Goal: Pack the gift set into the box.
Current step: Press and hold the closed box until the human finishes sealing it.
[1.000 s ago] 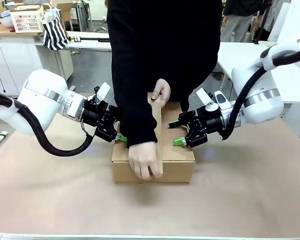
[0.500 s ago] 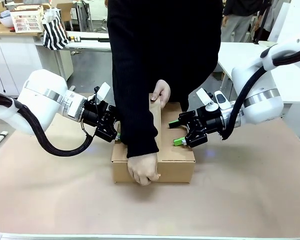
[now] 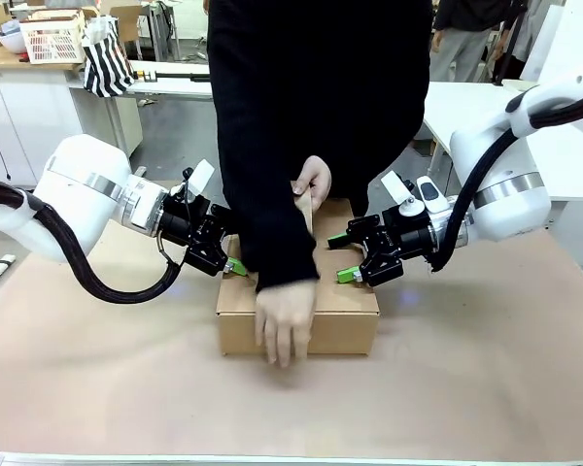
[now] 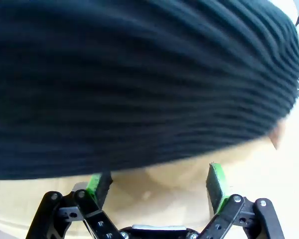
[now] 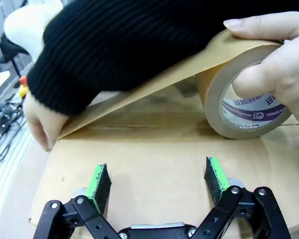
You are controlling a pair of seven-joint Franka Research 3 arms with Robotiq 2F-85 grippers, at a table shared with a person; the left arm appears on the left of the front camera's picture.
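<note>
Left pincer (image 3: 235,268): spread, empty, at the box's (image 3: 345,316) left edge. Right pincer (image 3: 344,259): spread, empty, over its right top. Box: closed, mid-counter (image 3: 486,388). Step: person draws tape (image 5: 139,94) from roll (image 5: 244,107) along the seam. Next: likely pressing the strip flat while pincers steady the box.

Table top: covered with a plain tan sheet (image 3: 486,369), smooth and bare toward the near edge.
Far left: a white counter (image 3: 39,97) with cabinet fronts below; a white slatted basket (image 3: 53,41) stands on it.
Beside the basket: a black-and-white striped bag (image 3: 107,60) hangs over the counter's end.
Far right: a white table (image 3: 466,102) stands behind the work table.
Floor: grey (image 3: 170,136), seen between the counter and the white table; metal legs (image 3: 160,29) of some furniture rise farther back.
Light: even indoor light with soft shadows.
</note>
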